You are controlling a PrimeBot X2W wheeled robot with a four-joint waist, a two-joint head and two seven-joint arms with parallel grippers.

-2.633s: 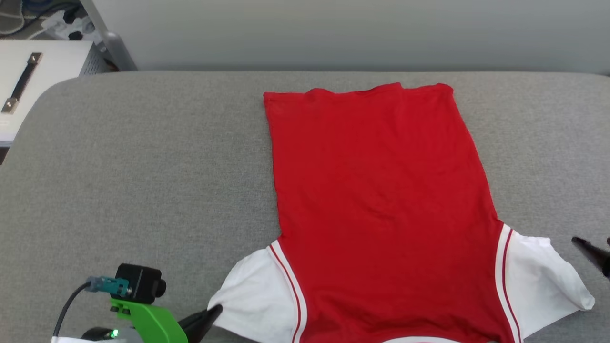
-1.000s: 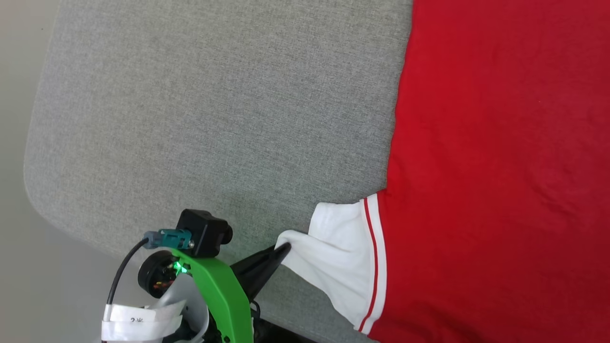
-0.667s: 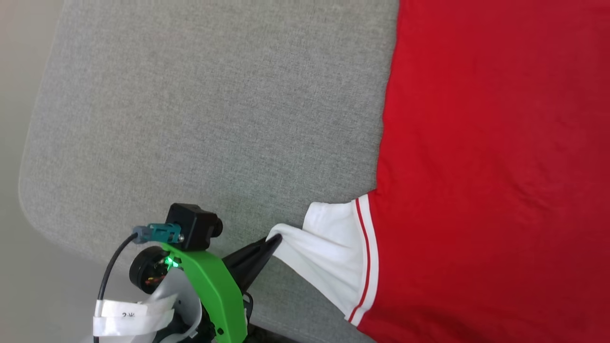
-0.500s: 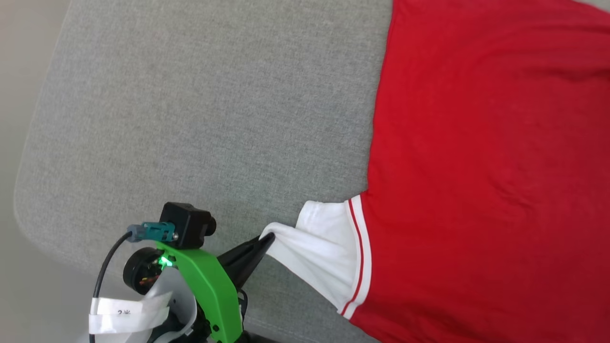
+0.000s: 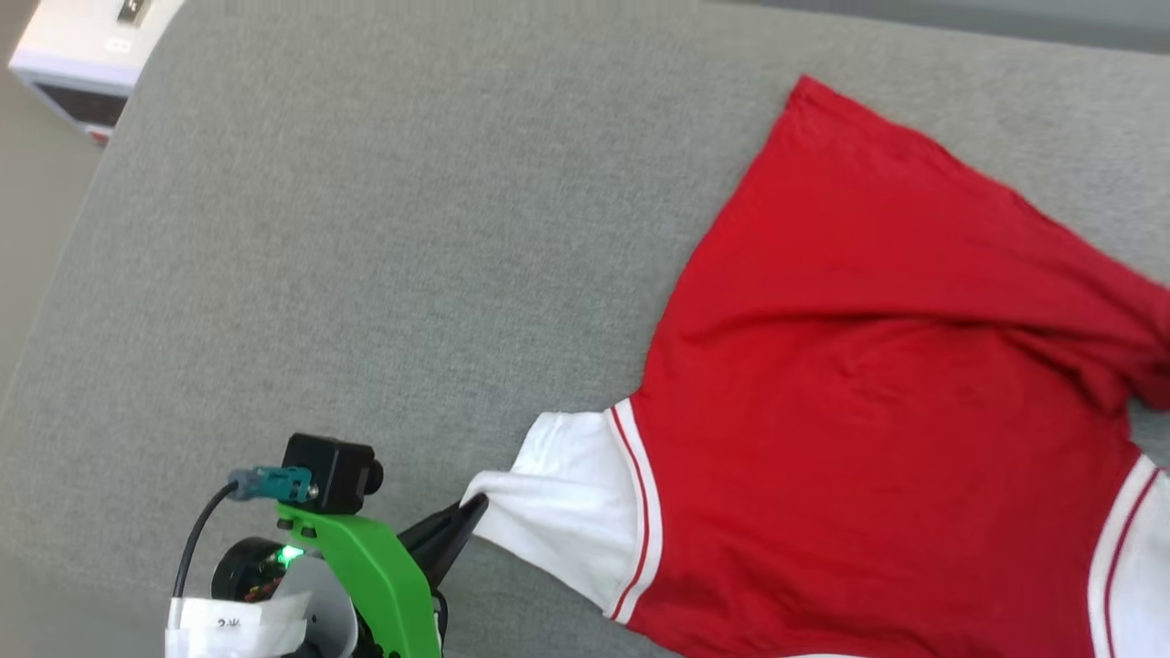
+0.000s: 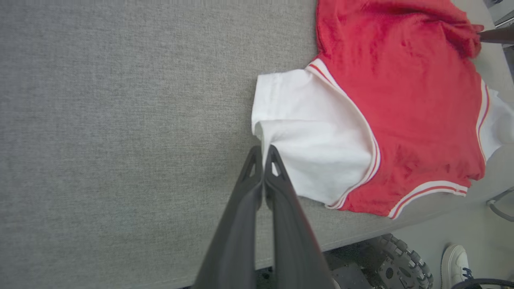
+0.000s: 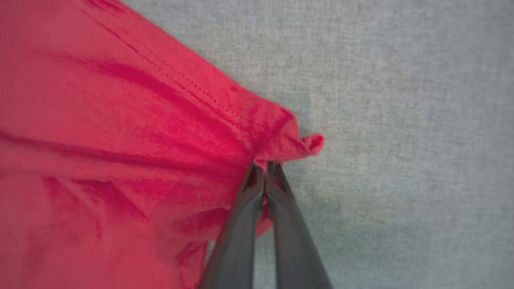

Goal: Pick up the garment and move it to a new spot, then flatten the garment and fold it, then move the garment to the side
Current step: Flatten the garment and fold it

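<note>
Left claw [image 6: 263, 150]: my two dark fingers are pressed flat together. The tips are nipped onto the folded outer edge of a white sleeve [image 6: 313, 136]. The sleeve cloth runs taut from that pinch to the red-and-white striped seam. Behind the fingers, my wrist carries a green bracket [image 5: 366, 567] with a small black camera [image 5: 329, 461] on top.

Right claw [image 7: 265, 164]: fully closed. The tips are clamped on a bunched red edge of the garment [image 5: 868, 411]. A stitched line runs into the pinch, and a small curl of cloth sticks out just beside the tips.

Garment position: it lies on the right part of the surface, with the sleeves on the near side. The red body is spread out, with long creases fanning toward the right-hand grip. Its far left corner lies flat. The second white sleeve [image 5: 1143, 567] sits at the near right.

Surface [image 5: 366, 274]: a grey woven-fabric top with an even weave and a rounded corner at the left.

Room: past the far left corner stands a white box-like unit [image 5: 82, 55]. Pale floor [image 5: 23, 228] runs along the left side. Below the near edge, the left wrist view shows a knobbly black tyre [image 6: 395, 263] and, just beside it, a person's white shoe [image 6: 453, 265].
</note>
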